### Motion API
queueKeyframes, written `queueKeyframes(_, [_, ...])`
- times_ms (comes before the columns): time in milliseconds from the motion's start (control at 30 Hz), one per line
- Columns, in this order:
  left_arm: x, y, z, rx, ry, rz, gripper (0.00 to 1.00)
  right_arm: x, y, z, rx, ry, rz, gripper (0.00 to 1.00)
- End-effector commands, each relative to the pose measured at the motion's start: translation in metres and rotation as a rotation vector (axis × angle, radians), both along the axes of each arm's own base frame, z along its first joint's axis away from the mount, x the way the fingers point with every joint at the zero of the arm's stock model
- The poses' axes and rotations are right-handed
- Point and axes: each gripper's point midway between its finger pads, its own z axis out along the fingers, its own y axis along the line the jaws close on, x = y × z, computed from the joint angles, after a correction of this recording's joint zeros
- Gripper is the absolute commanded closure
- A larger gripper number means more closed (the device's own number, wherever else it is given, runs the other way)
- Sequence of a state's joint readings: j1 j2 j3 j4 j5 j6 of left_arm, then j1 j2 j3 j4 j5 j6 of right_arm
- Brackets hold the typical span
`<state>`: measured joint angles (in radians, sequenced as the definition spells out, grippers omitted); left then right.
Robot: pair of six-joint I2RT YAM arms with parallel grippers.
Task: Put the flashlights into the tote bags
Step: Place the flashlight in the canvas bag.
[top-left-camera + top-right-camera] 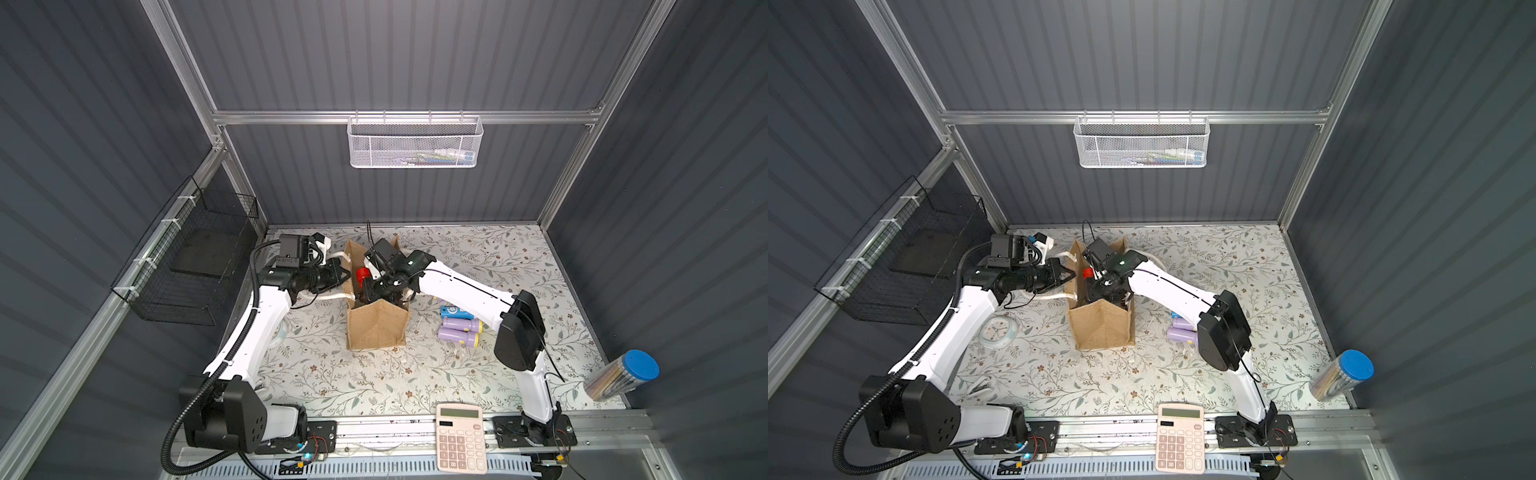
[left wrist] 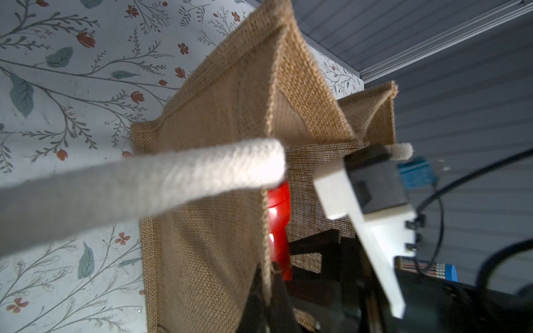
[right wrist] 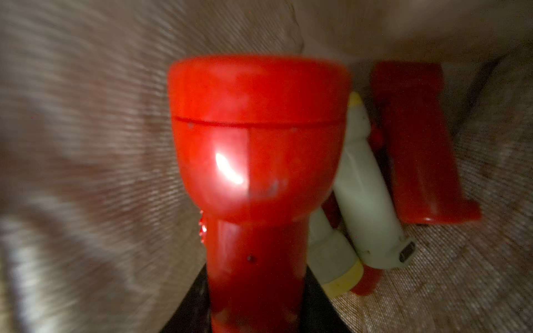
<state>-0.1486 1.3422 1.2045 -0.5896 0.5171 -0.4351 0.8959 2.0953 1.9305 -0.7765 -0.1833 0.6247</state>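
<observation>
The floral table [image 1: 498,257] bears a tote bag [image 1: 376,328], two lilac flashlights [image 1: 455,334], a blue flashlight [image 1: 451,310] and a tube [image 1: 621,374].

The tote bag [image 1: 376,328] is tan-brown woven jute, and its rope handles [image 2: 144,184] are off-white. One red flashlight [image 3: 253,144] is glossy, and a second red flashlight [image 3: 418,150] is the same shade. The pale green flashlights [image 3: 372,201] have yellow ends. The lilac flashlights [image 1: 457,323] have yellow heads, and the blue flashlight [image 1: 451,311] bears a white label. The worktop [image 1: 332,386] is off-white, printed with grey-green leafy sprigs and small rust-red flowers. The calculator [image 1: 461,440] is pink, and the tube's cap [image 1: 642,365] is blue.
</observation>
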Motion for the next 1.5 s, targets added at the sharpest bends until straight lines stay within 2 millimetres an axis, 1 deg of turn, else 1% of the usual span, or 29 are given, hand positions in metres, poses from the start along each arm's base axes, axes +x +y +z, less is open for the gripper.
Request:
queueKeyframes(0, [0.000,0.002,0.010,-0.010,-0.030,0.008,1.00,-0.003,-0.003,0.003,-0.005,-0.009,0.001,0.77])
queueKeyframes(100, [0.001,0.002,0.008,-0.010,-0.025,0.009,1.00,-0.004,-0.006,-0.011,-0.047,0.014,0.000,0.76])
queueKeyframes(367, [0.003,0.001,0.005,-0.010,-0.014,0.010,1.00,0.002,-0.020,-0.046,-0.197,0.068,-0.038,0.72])
queueKeyframes(433, [0.003,0.002,0.005,-0.008,-0.016,0.010,1.00,0.002,-0.020,-0.052,-0.219,0.084,-0.033,0.71])
queueKeyframes(500, [0.003,0.002,0.006,-0.003,-0.018,0.012,1.00,0.003,-0.023,-0.058,-0.241,0.094,-0.030,0.71])
queueKeyframes(733, [0.005,0.003,0.004,0.008,-0.013,0.015,1.00,0.005,-0.031,-0.070,-0.288,0.106,-0.037,0.59])
queueKeyframes(833, [0.006,0.005,0.004,0.020,-0.013,0.022,1.00,0.006,-0.032,-0.065,-0.282,0.096,-0.033,0.49])
queueKeyframes(933, [0.006,0.007,0.003,0.032,-0.013,0.026,1.00,0.006,-0.033,-0.058,-0.272,0.079,-0.020,0.44])
queueKeyframes(1233, [0.010,0.010,0.005,0.057,-0.018,0.039,1.00,0.002,-0.043,-0.032,-0.241,0.022,-0.002,0.39])
queueKeyframes(1467, [0.013,0.012,0.006,0.063,-0.012,0.047,1.00,0.007,-0.045,0.010,-0.172,-0.090,0.023,0.31])
